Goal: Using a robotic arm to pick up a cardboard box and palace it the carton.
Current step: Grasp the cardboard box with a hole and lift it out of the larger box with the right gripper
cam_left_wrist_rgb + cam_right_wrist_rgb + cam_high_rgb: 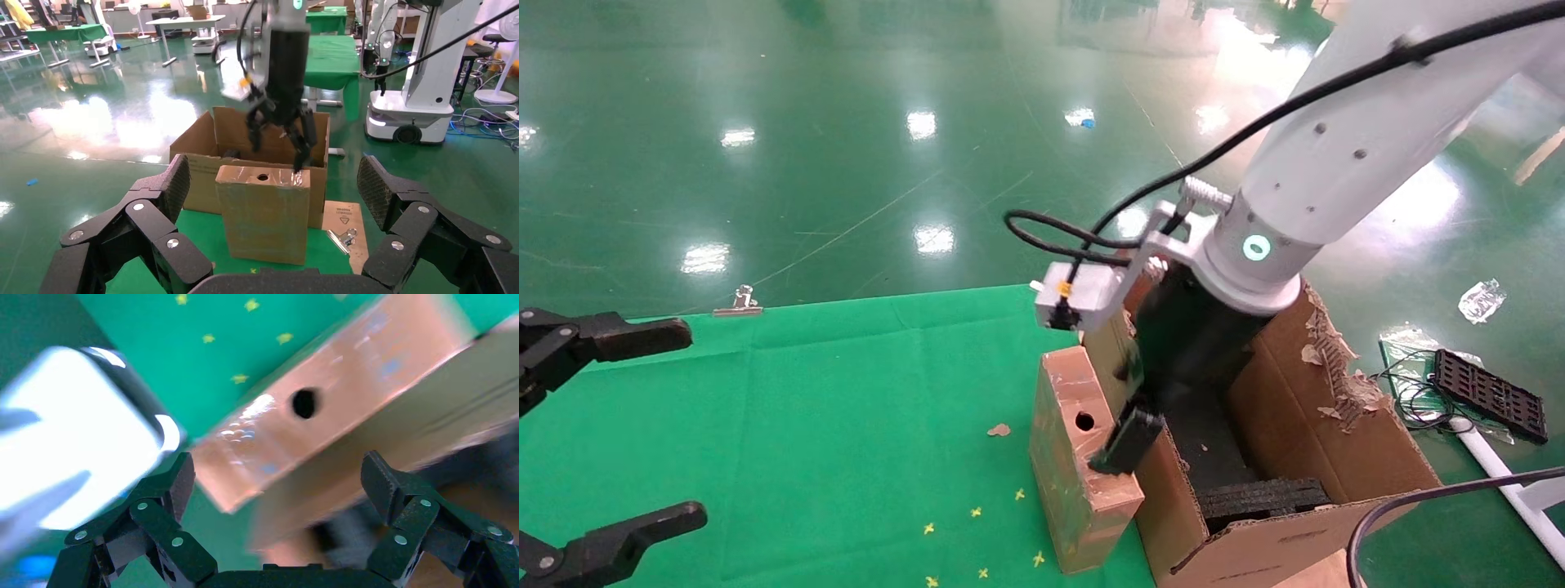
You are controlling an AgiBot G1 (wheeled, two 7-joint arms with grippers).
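Note:
The small reddish-brown cardboard box (1075, 457) stands upright on the green cloth, its holed narrow face up, touching the carton's near wall. It also shows in the left wrist view (263, 214) and the right wrist view (343, 410). The large brown carton (1336, 441) with a ragged flap and black foam (1263, 494) stands to its right. The white robotic arm (1336, 163) reaches down there. My right gripper (1152, 433) is open and empty, straddling the box's top edge and the carton wall, one finger on the box top. My left gripper (695, 422) is open and parked at the left.
A metal binder clip (738, 302) holds the green cloth (846, 392) at the table's far edge. A cardboard scrap (999, 429) and yellow marks (977, 512) lie near the box. A black tray (1487, 392) and cables lie on the floor at the right.

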